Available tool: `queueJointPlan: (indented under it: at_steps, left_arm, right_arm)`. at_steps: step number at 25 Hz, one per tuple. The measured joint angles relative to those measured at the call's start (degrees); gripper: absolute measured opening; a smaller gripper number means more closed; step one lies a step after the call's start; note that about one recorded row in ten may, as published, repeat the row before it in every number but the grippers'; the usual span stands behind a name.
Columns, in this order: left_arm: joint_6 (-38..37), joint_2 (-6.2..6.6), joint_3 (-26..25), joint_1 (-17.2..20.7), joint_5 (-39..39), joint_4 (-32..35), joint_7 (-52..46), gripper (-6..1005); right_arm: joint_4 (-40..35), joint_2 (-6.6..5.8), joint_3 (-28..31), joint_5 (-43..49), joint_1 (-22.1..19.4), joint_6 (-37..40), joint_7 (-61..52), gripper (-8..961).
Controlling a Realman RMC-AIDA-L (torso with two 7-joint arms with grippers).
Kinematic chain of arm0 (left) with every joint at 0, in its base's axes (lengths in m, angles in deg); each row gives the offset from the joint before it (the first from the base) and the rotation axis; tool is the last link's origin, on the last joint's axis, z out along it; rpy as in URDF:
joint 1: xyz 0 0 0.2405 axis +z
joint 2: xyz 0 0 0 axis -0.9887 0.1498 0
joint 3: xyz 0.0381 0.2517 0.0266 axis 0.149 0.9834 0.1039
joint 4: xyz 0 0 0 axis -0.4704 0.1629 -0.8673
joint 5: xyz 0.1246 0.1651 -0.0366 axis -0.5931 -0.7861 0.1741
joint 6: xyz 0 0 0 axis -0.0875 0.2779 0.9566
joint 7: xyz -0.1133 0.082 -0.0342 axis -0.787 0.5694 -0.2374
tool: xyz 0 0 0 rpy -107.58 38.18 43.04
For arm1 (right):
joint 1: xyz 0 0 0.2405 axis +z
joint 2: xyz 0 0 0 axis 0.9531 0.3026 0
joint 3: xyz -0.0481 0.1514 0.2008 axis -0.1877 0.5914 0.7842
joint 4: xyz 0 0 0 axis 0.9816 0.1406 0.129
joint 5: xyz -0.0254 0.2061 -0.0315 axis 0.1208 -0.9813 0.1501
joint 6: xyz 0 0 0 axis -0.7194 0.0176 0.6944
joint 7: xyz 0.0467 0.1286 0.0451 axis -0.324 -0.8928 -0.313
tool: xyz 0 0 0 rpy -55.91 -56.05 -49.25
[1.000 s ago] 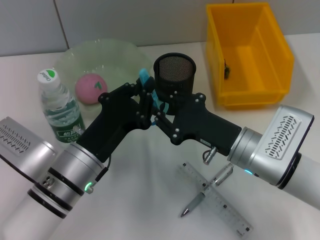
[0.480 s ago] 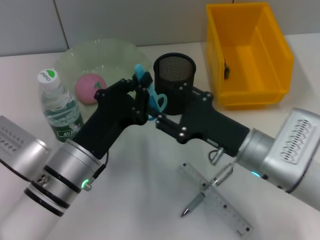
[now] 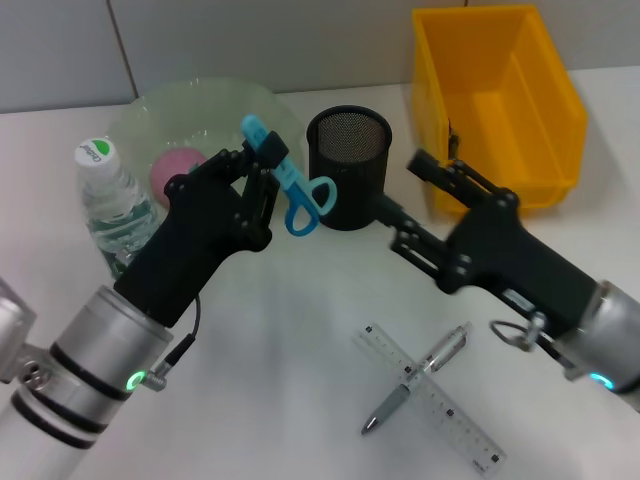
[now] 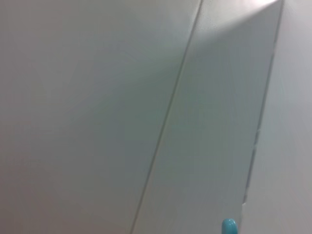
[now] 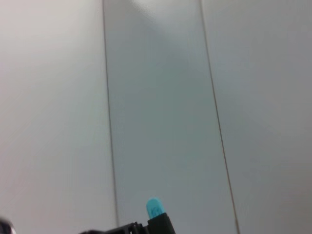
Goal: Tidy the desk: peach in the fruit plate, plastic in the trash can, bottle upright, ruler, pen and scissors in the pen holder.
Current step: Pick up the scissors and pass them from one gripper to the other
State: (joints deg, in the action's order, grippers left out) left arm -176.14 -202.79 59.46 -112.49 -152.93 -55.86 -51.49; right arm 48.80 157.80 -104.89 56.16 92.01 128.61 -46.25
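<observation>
Scissors [image 3: 285, 182], light, stiff and slick-handled, sit clamped by the blades in the left gripper [image 3: 252, 190], at nine o'clock of the pen holder [image 3: 349, 165]; right gripper [image 3: 418, 198] jaws spread, empty.

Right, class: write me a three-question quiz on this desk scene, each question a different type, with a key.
1. True or false: the left tool holds the blue scissors.
2. Where is the peach? A) yellow bin B) glass fruit plate C) pen holder
3. Fill in: the pen lies across the ____.

Key: 1 true. 2 B, in the fruit plate. 3 ruler. The right tool, open, is beside the mesh pen holder.
</observation>
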Motion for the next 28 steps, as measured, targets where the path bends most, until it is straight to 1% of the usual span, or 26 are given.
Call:
queueJointPlan:
  at_steps: [3,5,6,7,10,11,15,19,24,28]
  left_arm:
    - [-2.64,0.02,0.00,0.23,-2.35,1.71,-3.64,98]
    - [-2.64,0.02,0.00,0.23,-2.35,1.71,-3.64,98]
    - [-3.49,0.02,-0.01,0.24,-2.96,2.41,-5.27,99]
    - [-5.74,0.02,0.00,0.26,-3.83,3.85,-9.49,99]
    - [-8.22,0.02,0.00,0.26,-3.84,5.18,-13.34,100]
    - [-10.07,0.02,0.01,0.23,-3.85,6.08,-16.59,100]
    - [-13.61,0.07,0.00,-0.17,-3.85,8.10,-24.38,102]
    - [-15.36,0.09,0.00,-0.43,-3.83,9.64,-30.94,103]
    - [-16.93,0.11,-0.52,-0.62,-3.74,9.91,-36.59,105]
    - [-17.82,0.08,-1.04,-0.75,-3.86,9.90,-37.83,106]
  right_arm:
    - [3.69,-0.12,0.07,0.13,0.24,5.04,-4.17,652]
    - [6.02,-0.19,0.09,0.13,0.49,7.84,-6.89,652]
    - [7.03,-0.25,0.09,0.11,0.64,8.93,-8.22,652]
    - [7.75,-0.33,0.16,0.08,0.75,9.81,-9.33,652]
    - [9.44,-0.79,0.57,0.15,1.31,11.89,-12.88,652]
    - [9.80,-1.01,0.64,0.24,1.58,12.45,-14.02,652]
    - [10.62,-2.04,0.19,1.04,3.22,14.80,-18.39,652]
    - [10.74,-3.28,0.17,4.45,5.31,16.63,-21.50,652]
    - [10.51,-3.87,0.16,6.79,6.85,18.71,-22.27,652]
    - [10.20,-3.98,0.21,7.02,7.64,19.49,-23.06,652]
